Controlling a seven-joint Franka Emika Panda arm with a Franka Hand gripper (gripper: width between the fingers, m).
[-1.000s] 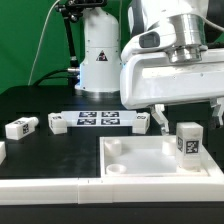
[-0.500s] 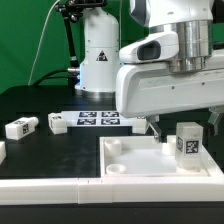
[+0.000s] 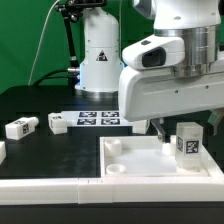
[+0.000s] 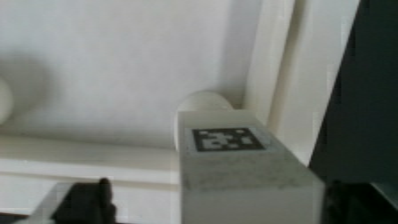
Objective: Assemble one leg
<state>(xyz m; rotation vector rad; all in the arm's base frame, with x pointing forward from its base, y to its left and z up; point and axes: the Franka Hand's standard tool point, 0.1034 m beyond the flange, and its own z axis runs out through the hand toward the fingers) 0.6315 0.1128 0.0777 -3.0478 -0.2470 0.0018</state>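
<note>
A leg [image 3: 186, 145], a white block with a marker tag, stands upright in the corner socket of the large white tray-like piece [image 3: 135, 160] at the exterior view's right. My gripper [image 3: 187, 126] hangs just above it, open, with a finger on each side. In the wrist view the leg [image 4: 240, 160] sits between the dark fingers of my gripper [image 4: 222, 203]. There is a gap between the leg and one finger [image 4: 86, 203]. The tray's wall and corner socket [image 4: 214, 100] show behind it.
Two more legs [image 3: 20, 127] [image 3: 58, 123] lie on the black table at the exterior view's left. The marker board [image 3: 98, 120] lies behind the tray. The robot base [image 3: 98, 55] stands at the back. A white ledge [image 3: 50, 188] runs along the front.
My gripper has come down a little over the upright leg. The leg and the other parts have not moved.
</note>
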